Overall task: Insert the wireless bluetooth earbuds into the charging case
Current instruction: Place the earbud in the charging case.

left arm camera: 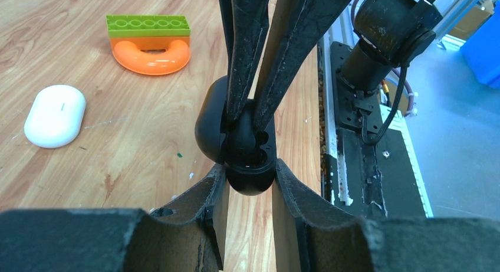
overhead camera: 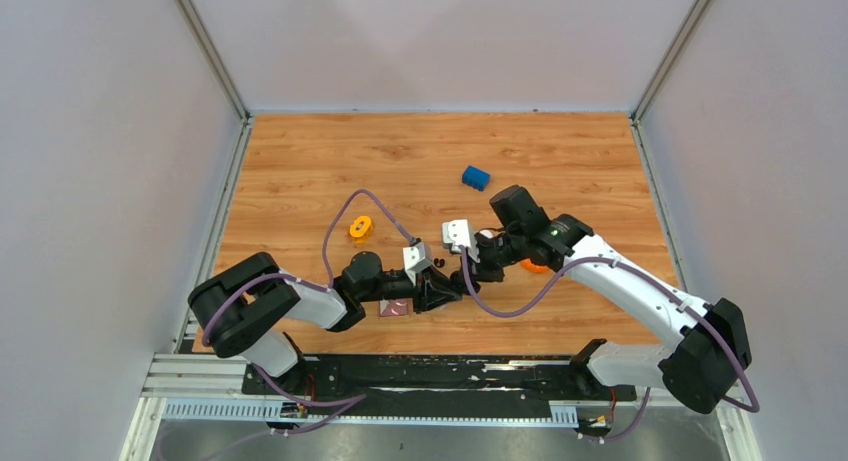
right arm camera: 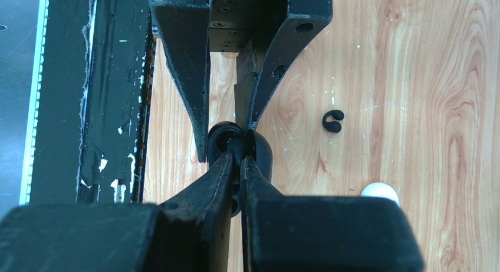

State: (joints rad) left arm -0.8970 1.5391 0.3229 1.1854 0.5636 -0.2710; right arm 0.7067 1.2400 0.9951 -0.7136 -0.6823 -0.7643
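My left gripper [left arm camera: 249, 171] [overhead camera: 452, 286] is shut on the charging case [left arm camera: 250, 186], which here is a black rounded shell held above the table near its front edge. The case's lid [left arm camera: 207, 124] stands open, with hollows showing inside. From the opposite side my right gripper [right arm camera: 242, 157] [overhead camera: 470, 271] reaches into the open case. It is shut on a small black earbud [right arm camera: 237, 147], mostly hidden between the fingers. A second black earbud [right arm camera: 333, 121] [overhead camera: 440, 264] lies loose on the wood beside the grippers.
A white pill-shaped oval [left arm camera: 55, 115] [right arm camera: 380, 191] lies shut on the table. An orange arch under a green brick [left arm camera: 150, 53] sits beyond it. Farther back are an orange ring [overhead camera: 360, 226] and a blue block [overhead camera: 476, 177]. A pink piece [overhead camera: 396, 307] lies under my left arm.
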